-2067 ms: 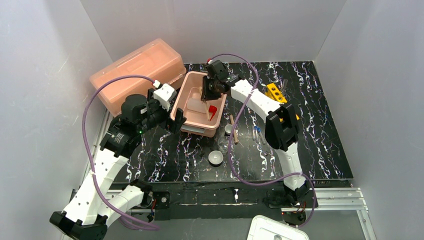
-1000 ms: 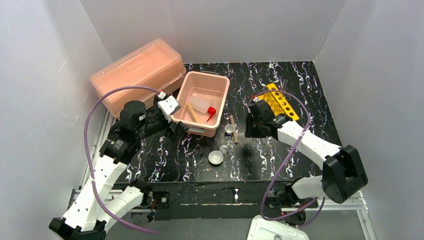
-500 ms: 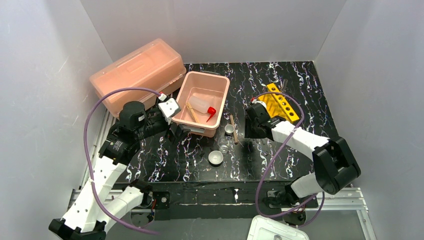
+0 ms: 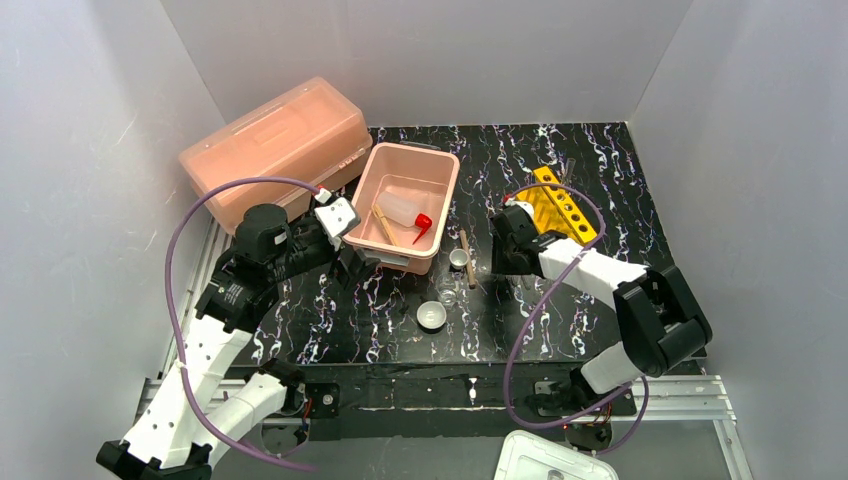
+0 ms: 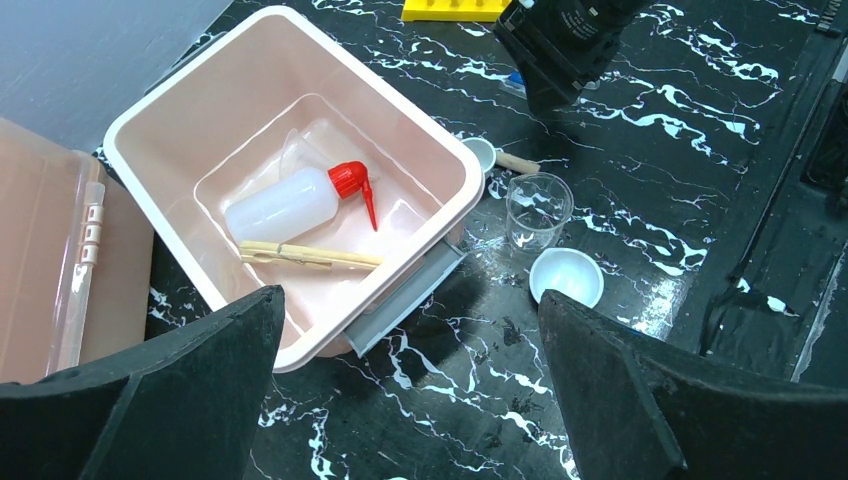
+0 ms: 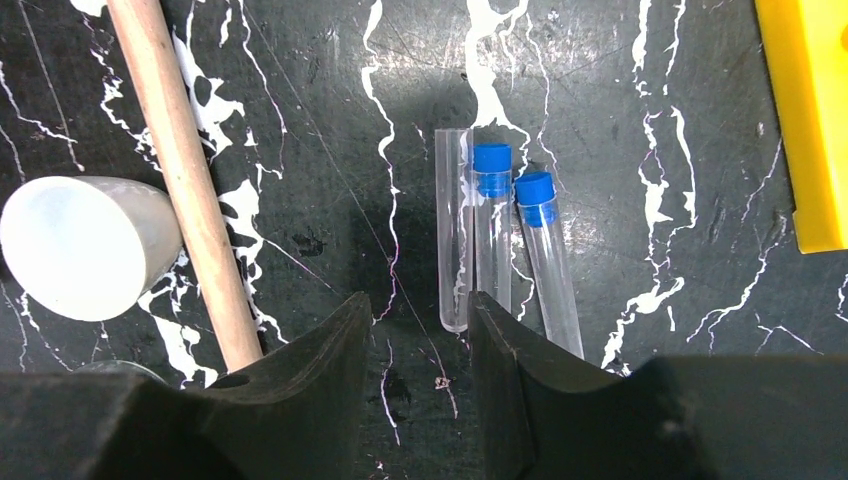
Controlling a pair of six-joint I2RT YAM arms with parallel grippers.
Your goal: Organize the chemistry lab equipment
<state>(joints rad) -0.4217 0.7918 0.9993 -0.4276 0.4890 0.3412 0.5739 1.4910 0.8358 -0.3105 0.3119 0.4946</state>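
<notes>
Half-open and empty, the right gripper (image 6: 418, 318) hovered over the thin tubes (image 6: 495, 240) lying left of the yellow rack (image 6: 815, 120), likely lining up a pick, while the left gripper (image 5: 410, 340) gaped wide and empty by the pink tub (image 5: 130, 130).

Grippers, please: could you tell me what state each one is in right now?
Left gripper: wide open, holding nothing.
Right gripper: partly open over the test tubes, holding nothing.
</notes>
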